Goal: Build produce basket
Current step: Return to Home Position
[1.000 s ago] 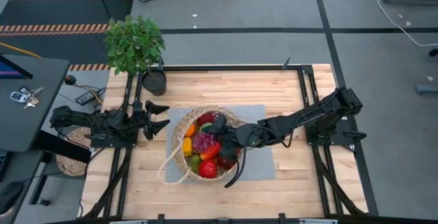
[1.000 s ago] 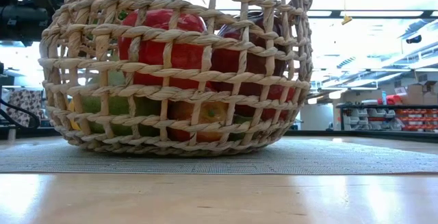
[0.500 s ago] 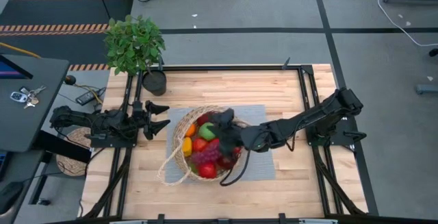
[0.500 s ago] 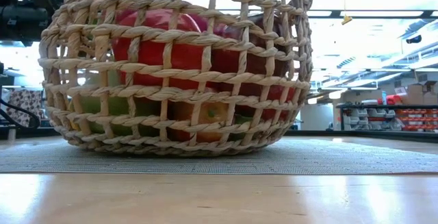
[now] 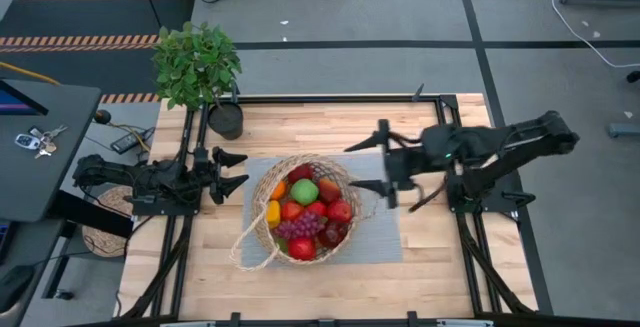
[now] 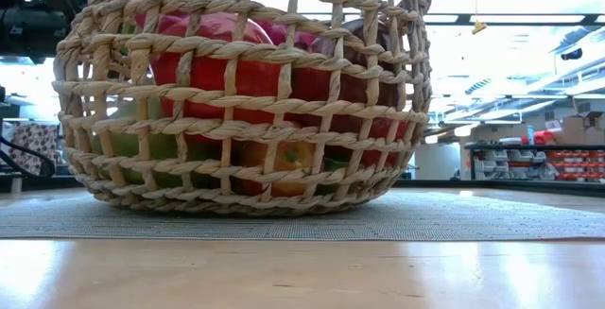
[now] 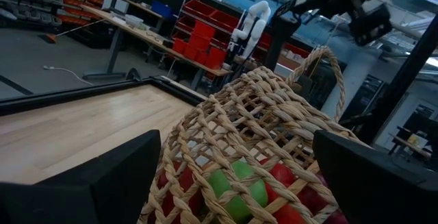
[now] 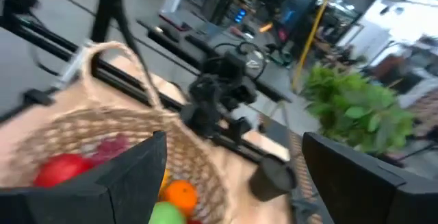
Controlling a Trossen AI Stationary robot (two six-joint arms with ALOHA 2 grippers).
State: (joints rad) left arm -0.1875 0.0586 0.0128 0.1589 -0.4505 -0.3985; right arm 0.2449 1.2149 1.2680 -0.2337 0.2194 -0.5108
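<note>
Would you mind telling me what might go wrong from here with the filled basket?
The left gripper sits open close to the wicker basket; a careless move might nudge it. The purple grapes lie on top of the pile and could roll out if the basket is bumped. The right gripper hangs open near the opposite rim and might clip it.

Grey floor (image 5: 340,7) with black tape lines (image 5: 400,44), red storage bins (image 7: 205,40), bright ceiling lights (image 6: 510,16)

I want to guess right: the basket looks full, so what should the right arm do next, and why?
Probably pull the right arm back toward its base. Its jaws stand open and empty beside the basket, and the fruit lies inside.
</note>
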